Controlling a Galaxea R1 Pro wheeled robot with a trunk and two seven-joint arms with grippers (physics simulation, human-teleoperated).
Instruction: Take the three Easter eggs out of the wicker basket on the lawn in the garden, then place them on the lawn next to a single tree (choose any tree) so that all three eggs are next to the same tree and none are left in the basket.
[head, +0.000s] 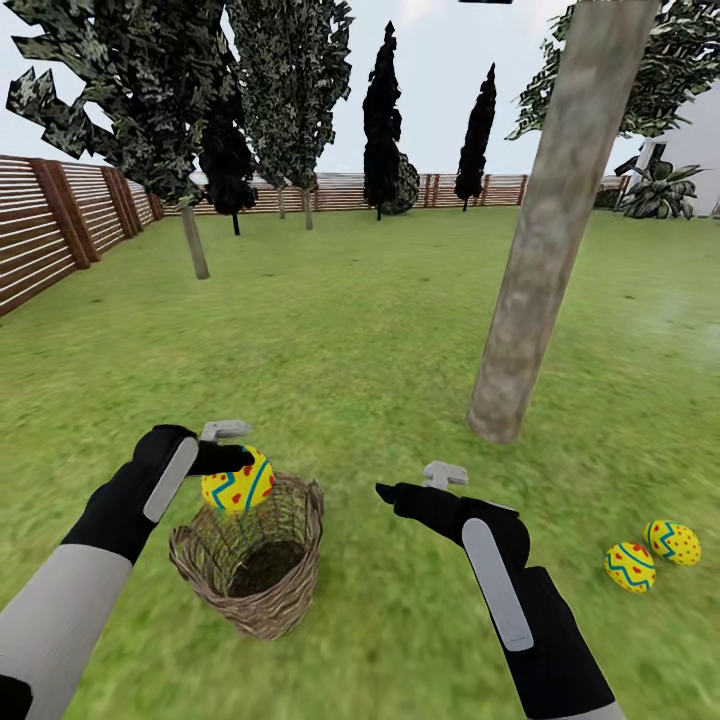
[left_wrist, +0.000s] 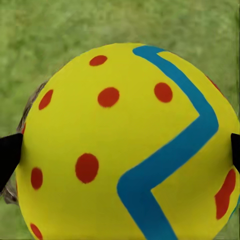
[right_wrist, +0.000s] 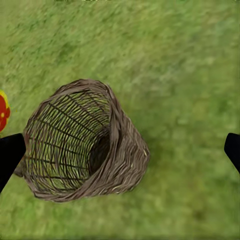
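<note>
Your left fingers (head: 228, 462) pinch the third egg (head: 238, 481) at its widest band above the empty basket (head: 255, 580); it's smooth, likely slippery, and your right fingers (head: 392, 492) gape empty.

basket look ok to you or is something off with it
The wicker basket is tipped over on the lawn, its mouth facing sideways rather than up, and it looks empty inside. The left gripper holds one egg above its rim. No visible damage to the weave.
</note>
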